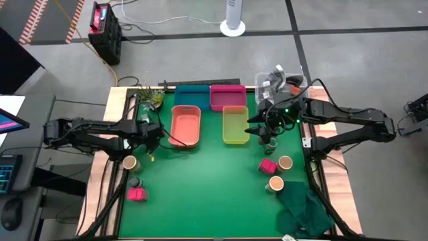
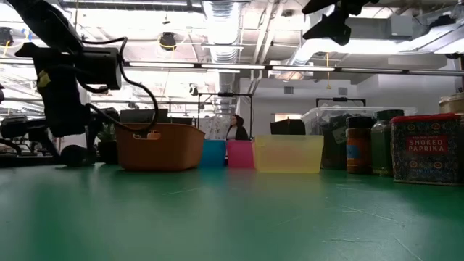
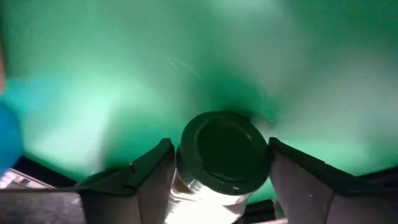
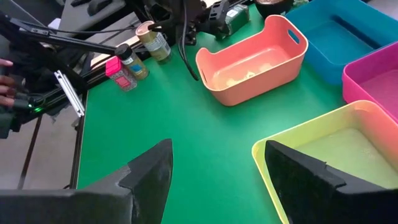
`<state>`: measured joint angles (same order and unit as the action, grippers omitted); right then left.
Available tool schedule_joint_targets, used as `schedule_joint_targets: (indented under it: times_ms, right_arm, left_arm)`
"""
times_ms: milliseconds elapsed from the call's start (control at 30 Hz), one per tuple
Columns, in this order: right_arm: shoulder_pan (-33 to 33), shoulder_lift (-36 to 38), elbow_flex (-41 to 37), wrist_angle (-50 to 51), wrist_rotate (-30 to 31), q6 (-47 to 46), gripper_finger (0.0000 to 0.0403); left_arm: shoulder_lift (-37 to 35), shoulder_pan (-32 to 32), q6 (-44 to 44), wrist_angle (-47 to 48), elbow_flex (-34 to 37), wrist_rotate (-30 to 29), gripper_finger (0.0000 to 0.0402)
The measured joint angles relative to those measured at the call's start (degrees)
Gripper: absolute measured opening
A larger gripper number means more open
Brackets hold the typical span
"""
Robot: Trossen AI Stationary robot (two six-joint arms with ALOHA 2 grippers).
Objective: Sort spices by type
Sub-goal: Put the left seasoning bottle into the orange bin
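Observation:
My left gripper (image 1: 152,137) is at the table's left side, next to the orange tray (image 1: 186,125). In the left wrist view a dark green-topped glass jar (image 3: 224,152) sits between its fingers. My right gripper (image 4: 217,144) hangs open and empty above the green mat, by the yellow tray (image 1: 235,124). A tan-topped jar (image 1: 130,163), a dark jar (image 1: 136,181) and a pink box (image 1: 136,194) stand on the mat at the left. A pink box (image 1: 267,165) and two tan-topped jars (image 1: 285,162) (image 1: 276,183) stand at the right. My left gripper has the green-topped jar between its two fingers, one finger (image 3: 155,180) against the glass body and the other (image 3: 292,180) beside the lid's rim (image 3: 264,149). The fingers come slanting down from above. The jar's base is hidden, so I cannot tell whether it rests on the mat.
A teal tray (image 1: 192,94) and a magenta tray (image 1: 227,96) lie behind the orange and yellow ones. At the far right corner sits a clear box of clutter (image 1: 281,84). A dark green cloth (image 1: 304,207) lies at the near right. The mat's middle is bare.

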<state>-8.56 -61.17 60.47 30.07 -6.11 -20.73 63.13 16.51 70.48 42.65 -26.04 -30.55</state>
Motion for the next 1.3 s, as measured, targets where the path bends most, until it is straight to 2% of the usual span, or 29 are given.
schedule_joint_targets:
  times_ms: [233,433,667,967,1300]
  right_arm:
    - [0.8,0.0,0.0,-0.7,0.0,-1.7,0.0282]
    - [0.7,0.0,0.0,-0.6,0.0,-3.0,0.0282]
    - [0.7,0.0,0.0,-0.7,0.0,-3.3,0.0282]
    - [0.2,0.4,1.6,-0.7,0.0,-3.9,0.0282]
    - [-1.0,0.5,5.0,-0.5,0.0,-3.0,0.0282]
  left_arm:
    - [1.0,0.5,2.8,-1.9,-0.1,0.4,0.0206]
    - [1.4,0.3,1.9,-4.9,-0.2,1.0,0.0200]
    - [1.4,-0.8,-4.7,-4.7,-4.7,4.2,0.0200]
    - [1.4,-0.8,-19.8,-4.2,-13.3,13.3,0.0200]
    - [1.4,-0.8,-27.2,0.5,-20.6,15.8,0.0199]
